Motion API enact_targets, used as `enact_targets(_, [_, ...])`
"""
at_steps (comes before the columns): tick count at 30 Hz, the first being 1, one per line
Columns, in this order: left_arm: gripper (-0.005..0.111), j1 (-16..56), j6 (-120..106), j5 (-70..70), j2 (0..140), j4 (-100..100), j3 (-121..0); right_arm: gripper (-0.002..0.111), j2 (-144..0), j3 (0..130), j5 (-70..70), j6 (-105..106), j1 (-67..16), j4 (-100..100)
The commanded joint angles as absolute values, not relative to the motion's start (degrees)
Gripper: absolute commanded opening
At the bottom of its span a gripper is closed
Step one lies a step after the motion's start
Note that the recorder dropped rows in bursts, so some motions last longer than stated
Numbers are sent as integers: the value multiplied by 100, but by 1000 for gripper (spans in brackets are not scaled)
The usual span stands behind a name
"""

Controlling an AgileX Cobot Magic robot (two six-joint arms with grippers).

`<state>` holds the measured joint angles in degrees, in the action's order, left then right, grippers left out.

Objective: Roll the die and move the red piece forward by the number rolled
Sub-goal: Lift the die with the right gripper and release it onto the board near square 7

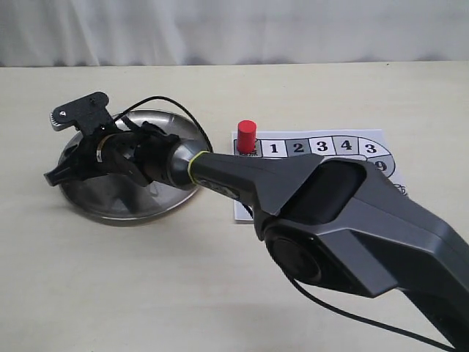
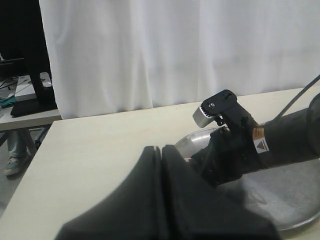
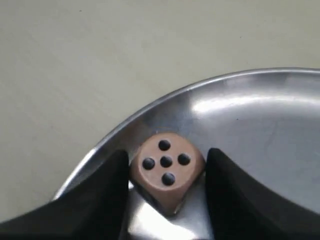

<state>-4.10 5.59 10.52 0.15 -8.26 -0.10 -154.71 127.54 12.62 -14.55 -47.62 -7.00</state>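
Five dark pips show on the tan die (image 3: 167,170) in the steel bowl (image 3: 260,115).

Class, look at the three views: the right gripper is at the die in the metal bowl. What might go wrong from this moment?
1. The die sits close to the rim of the metal bowl, between the right gripper's fingers. An off-centre close might flick it out onto the table.
2. In the exterior view the right arm passes close by the red piece; drawing back could topple it.
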Motion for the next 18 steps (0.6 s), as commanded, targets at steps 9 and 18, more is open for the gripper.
enact_targets(9, [0, -429, 564, 997, 0, -824, 0, 4, -13386, 12714, 4658, -1413, -4017, -1957])
enact_targets(18, [0, -429, 564, 997, 0, -824, 0, 4, -11671, 11062, 5209, -662, -3264, -1846])
